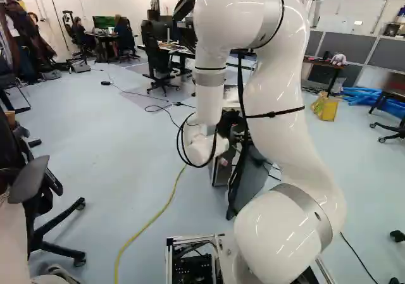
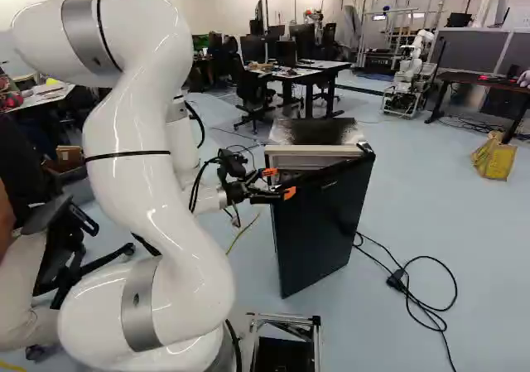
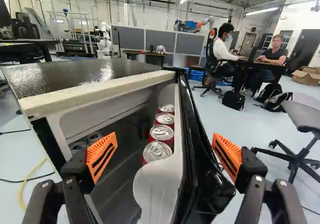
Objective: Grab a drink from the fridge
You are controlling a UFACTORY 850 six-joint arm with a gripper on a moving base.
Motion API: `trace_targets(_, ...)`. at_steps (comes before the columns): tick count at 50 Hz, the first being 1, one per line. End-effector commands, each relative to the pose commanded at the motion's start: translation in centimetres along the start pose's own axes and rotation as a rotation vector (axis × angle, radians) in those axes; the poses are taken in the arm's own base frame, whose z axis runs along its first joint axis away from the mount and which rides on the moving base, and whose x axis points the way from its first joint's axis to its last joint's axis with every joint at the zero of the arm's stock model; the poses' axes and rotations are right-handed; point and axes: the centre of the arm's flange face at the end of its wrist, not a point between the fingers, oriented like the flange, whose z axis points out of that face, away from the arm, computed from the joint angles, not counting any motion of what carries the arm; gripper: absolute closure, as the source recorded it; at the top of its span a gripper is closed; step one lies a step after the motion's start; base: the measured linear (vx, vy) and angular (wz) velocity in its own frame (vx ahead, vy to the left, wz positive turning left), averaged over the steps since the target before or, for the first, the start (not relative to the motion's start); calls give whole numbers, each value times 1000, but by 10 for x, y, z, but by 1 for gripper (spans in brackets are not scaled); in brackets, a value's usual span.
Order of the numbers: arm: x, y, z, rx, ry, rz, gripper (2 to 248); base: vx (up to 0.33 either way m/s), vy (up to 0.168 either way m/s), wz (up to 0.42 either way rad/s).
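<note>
The white arm (image 1: 272,91) is the largest thing; it rises, bends over and ends at the claw (image 2: 279,182). Ahead of the claw stands the small fridge (image 3: 82,74), with a dark, glossy top and a pale front edge. Its black door (image 2: 319,231) stands open, its edge toward the claw and, in the wrist view, between the two fingers. An office chair (image 3: 305,116) stands well apart from the claw, beyond the door's outer side.

The claw (image 3: 166,152) is spread wide, one orange pad (image 3: 102,154) in front of the fridge's opening, the other (image 3: 227,154) toward the door's outer side. It pinches nothing. Just ahead of the claw, on the door's inner side, is the white door rack (image 3: 157,184).

Four drink cans (image 3: 158,150) stand upright in the rack, in a row leading away from the claw. Their silver lids face up; only strips of the red sides show, so their labels are too hidden to make out. A thin yellow cable (image 3: 30,176) lies on the floor past the fridge's other side, apart from the claw.
</note>
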Motion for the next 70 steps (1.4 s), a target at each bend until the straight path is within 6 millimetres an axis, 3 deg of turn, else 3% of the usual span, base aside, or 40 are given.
trace_targets(32,-5,68,-20,-8,-22,-97,3,0,0,0)
trace_targets(70,-3,142,-16,-230,-8,-156,3,0,0,0)
